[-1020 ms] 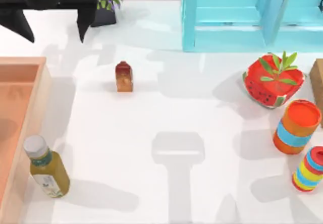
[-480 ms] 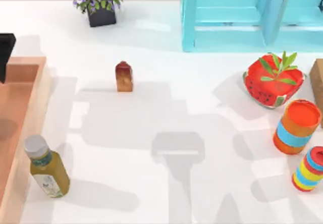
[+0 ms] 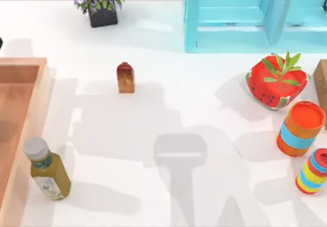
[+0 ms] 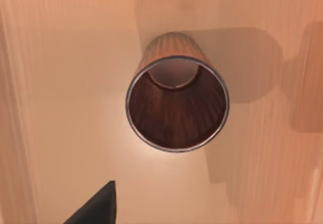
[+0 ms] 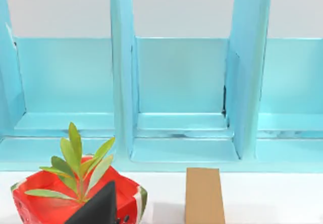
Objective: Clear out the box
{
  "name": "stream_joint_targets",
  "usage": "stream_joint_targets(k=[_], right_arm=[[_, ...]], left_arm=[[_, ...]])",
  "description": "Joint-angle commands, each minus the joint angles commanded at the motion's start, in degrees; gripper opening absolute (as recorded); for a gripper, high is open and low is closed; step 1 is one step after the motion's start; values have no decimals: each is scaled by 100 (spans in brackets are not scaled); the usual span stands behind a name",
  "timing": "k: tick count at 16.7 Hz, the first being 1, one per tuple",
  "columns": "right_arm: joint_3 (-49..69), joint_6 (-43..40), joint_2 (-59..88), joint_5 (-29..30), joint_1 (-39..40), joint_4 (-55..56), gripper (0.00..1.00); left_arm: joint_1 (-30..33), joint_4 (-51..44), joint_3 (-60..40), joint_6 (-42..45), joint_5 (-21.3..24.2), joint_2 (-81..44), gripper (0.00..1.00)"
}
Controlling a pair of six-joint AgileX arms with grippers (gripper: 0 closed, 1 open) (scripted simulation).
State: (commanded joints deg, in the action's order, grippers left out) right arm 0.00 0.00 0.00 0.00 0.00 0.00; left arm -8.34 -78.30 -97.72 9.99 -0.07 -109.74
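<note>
White table [image 3: 168, 109] lies open beside box [image 3: 36, 114] rim.

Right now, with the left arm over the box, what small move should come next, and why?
Probably lower the left claw straight toward the wooden cup. The left wrist view looks down into the cup's open mouth as it stands upright on the box floor, so it is likely what remains to be lifted out. The green bottle stands outside the box rim.
</note>
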Motion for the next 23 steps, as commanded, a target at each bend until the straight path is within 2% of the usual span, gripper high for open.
stream_joint_targets(k=[3,11,17,23], right_arm=[[0,0,0,0,0,0,100],[0,0,0,0,0,0,100],[0,0,0,0,0,0,100],[0,0,0,0,0,0,100]], left_arm=[[-7,341,282,-4,3,-39,100],[-82,1997,1679,53,-11,-297,100],[-46,2175,1832,36,4,-323,100],[-46,2175,1832,36,4,-323,55]])
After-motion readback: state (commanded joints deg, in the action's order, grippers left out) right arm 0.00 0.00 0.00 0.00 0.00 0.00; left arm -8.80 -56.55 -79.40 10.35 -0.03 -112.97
